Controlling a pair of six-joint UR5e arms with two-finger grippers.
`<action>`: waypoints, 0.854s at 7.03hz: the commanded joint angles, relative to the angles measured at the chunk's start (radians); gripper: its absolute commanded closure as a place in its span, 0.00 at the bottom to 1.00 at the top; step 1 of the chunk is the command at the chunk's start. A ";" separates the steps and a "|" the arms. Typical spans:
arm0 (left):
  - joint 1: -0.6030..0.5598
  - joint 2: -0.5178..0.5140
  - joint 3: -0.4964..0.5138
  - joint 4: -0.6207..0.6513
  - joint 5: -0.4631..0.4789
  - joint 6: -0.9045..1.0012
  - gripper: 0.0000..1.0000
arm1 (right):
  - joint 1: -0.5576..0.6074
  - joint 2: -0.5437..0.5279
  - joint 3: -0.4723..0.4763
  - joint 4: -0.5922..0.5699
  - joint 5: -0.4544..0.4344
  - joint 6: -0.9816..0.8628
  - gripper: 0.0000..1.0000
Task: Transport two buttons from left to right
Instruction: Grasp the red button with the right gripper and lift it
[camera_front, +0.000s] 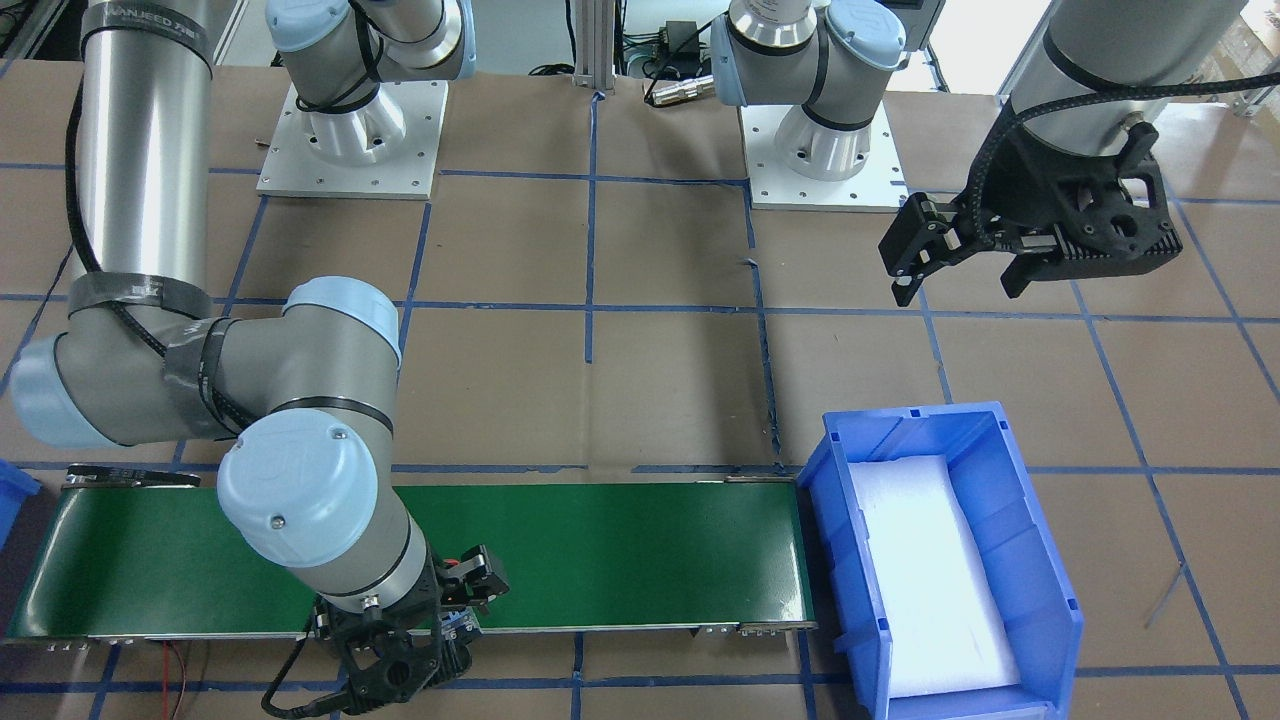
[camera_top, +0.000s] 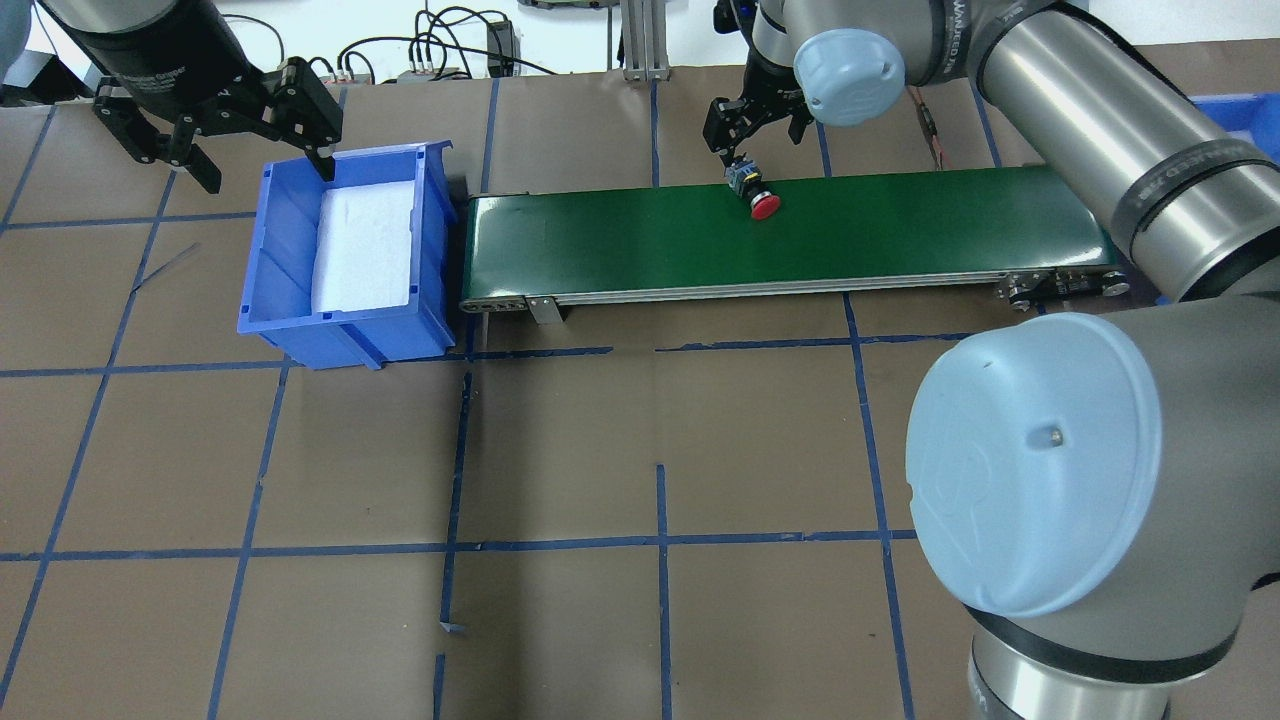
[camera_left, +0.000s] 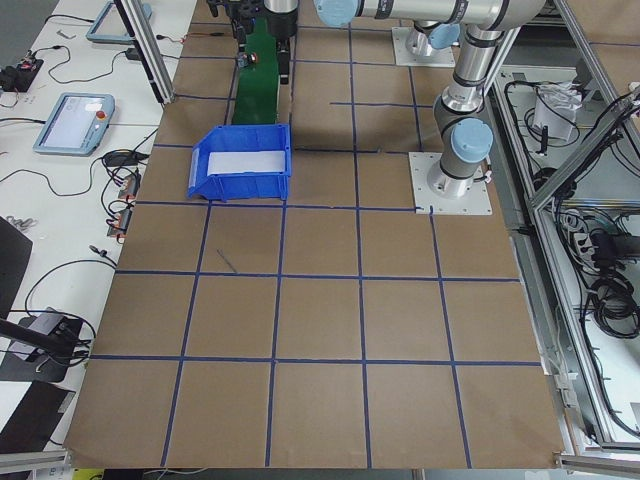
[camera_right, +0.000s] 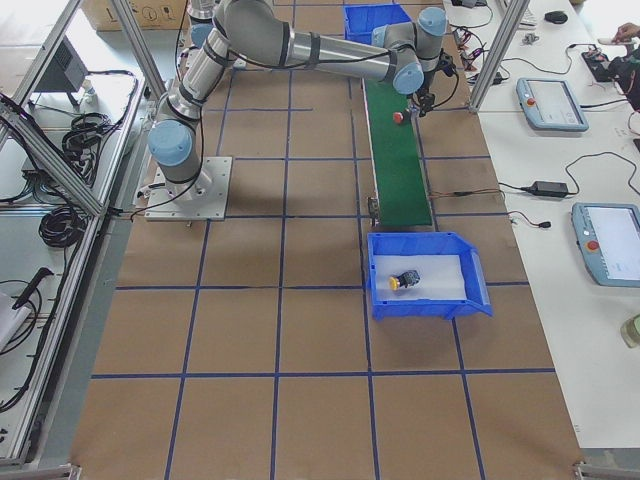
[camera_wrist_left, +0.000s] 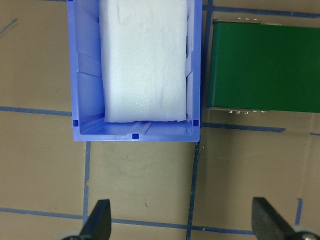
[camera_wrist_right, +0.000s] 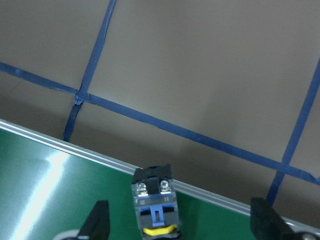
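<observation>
Overhead view: the red-capped button (camera_top: 757, 195) is found lying on its side on the green belt (camera_top: 900, 225), at the belt's 12 o'clock edge. Its cap is turned toward 5 o'clock and its contact block toward 11 o'clock.

The right gripper (camera_wrist_right: 180, 202) is poised at the block end of the button. In its wrist view the fingers are spread wide, one to each side of the block, and no contact with it is seen.

The blue bin (camera_top: 345, 325) is set just off the belt's 9 o'clock end, lined with white foam (camera_top: 365, 245).

The left gripper (camera_top: 262, 165) is noted at the bin's 11 o'clock, raised and apart from it. Its fingers are spread and nothing is held between them. Its wrist view looks down on the bin's short wall and the brown table (camera_top: 560, 450).

A yellow-capped button (camera_right: 403, 281) is made out only in the exterior right view, where it lies on the foam inside the bin. It is placed toward 9 o'clock within the bin in that view.
</observation>
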 joint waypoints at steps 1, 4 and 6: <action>0.000 0.017 -0.003 -0.004 0.002 0.003 0.00 | 0.008 0.017 0.003 -0.025 -0.002 -0.002 0.07; -0.002 0.037 -0.023 -0.008 0.004 0.002 0.00 | 0.001 0.027 0.014 -0.038 -0.005 -0.069 0.61; -0.002 0.080 -0.081 -0.002 0.001 0.000 0.00 | -0.013 0.018 0.015 -0.035 -0.007 -0.151 0.87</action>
